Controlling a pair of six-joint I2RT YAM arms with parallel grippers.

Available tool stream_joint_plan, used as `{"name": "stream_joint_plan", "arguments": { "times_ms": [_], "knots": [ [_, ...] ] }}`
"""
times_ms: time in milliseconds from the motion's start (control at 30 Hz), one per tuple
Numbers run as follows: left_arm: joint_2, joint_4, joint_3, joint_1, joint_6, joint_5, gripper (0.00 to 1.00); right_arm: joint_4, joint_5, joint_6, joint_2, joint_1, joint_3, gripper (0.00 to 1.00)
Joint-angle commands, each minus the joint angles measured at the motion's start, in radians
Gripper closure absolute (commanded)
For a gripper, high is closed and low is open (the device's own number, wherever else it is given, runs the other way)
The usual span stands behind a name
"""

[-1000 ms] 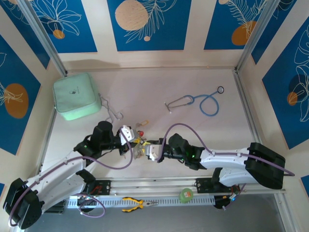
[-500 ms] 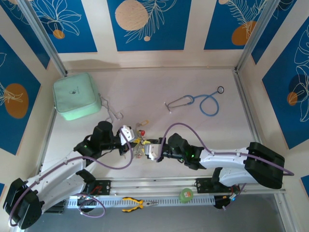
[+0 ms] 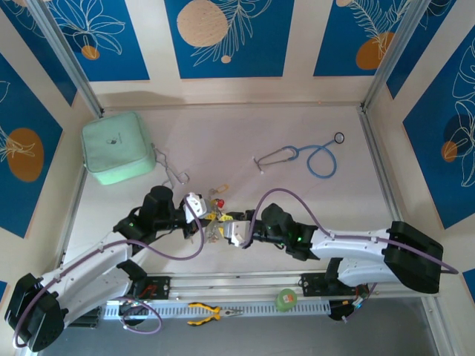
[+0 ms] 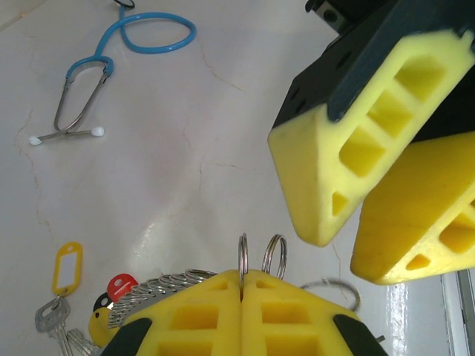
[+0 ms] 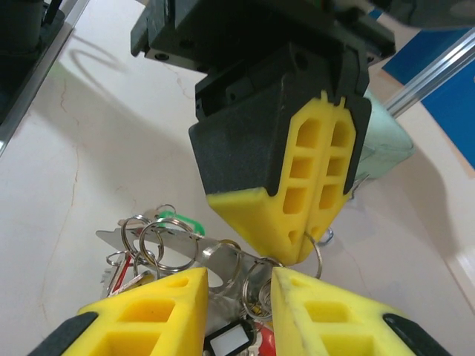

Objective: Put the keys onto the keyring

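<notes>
Table [image 3: 245, 133] surface is pale and carries a mint-green case [image 3: 116, 147], used below as the reference for all positions.

Left arm [image 3: 96, 259] rises from the base below the case. Right arm [image 3: 349, 241] reaches in from far right of it. Both meet to the lower right of the case.

Blue stethoscope [image 3: 320, 157] lies well to the right of the case, level with it. Silvery forceps [image 3: 172, 172] lie just beside the lower right corner of the case.

Left gripper [image 3: 210, 219] sits lower right of the case. In its wrist view its [image 4: 242, 276] yellow fingers [image 4: 193, 311] are pressed together, and a small wire ring [image 4: 241, 252] stands pinched in the seam. Whether that ring is part of the keyring cannot be told.

Right gripper [image 3: 220, 229] faces it from the side away from the case. Its [image 5: 239, 278] fingers [image 5: 159, 311] stand apart, gripping nothing, with loose rings lying under the gap.

Keys [image 3: 217, 194] rest on the table, lower right of the case, just beyond both fingertips. Yellow and red tags show in the left wrist view [image 4: 65, 267]; green and black tags show in the right.

Keyring [image 4: 167, 283], a chain-like coil, lies among the keys, touching the left fingers.
</notes>
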Motion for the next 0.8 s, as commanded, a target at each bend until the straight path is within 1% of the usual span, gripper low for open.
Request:
{"name": "stream_joint_plan", "arguments": {
  "times_ms": [0,233,433,767],
  "knots": [
    [0.003,0.026,0.008,0.007,-0.001,0.038,1.00,-0.019,-0.026,-0.038,-0.005,0.002,-0.002,0.71],
    [-0.001,0.016,0.011,0.007,0.002,0.038,1.00,-0.006,-0.023,-0.054,0.038,0.018,0.010,0.71],
    [-0.003,0.015,0.011,0.007,0.003,0.037,1.00,0.011,0.013,-0.074,0.077,0.028,0.026,0.67],
    [-0.005,0.012,0.009,0.010,0.000,0.041,1.00,0.096,0.069,-0.074,0.102,0.032,0.027,0.66]
  ]
}}
